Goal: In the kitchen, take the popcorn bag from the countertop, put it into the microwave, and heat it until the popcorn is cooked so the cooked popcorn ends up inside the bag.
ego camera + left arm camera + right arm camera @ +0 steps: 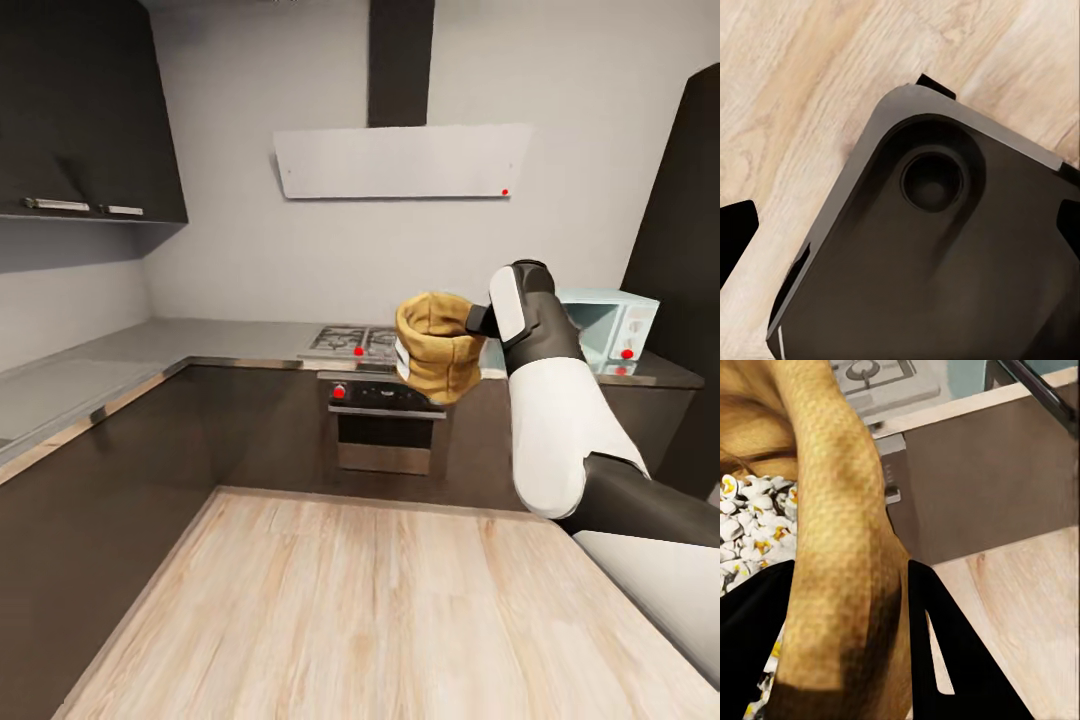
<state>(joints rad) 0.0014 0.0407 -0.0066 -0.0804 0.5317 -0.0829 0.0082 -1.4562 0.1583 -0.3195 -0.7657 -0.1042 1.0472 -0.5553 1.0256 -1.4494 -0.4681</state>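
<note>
My right gripper (847,652) pinches the popcorn bag (435,345) rim, held aloft; I keep it upright, swinging toward the open microwave (610,330). Left gripper state: can't tell.

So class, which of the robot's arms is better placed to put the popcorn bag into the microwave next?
The right. Its gripper already pinches the popcorn bag by the rim, raised near the microwave, whose door looks open. The left wrist camera faces the robot's base and wooden floor.
</note>
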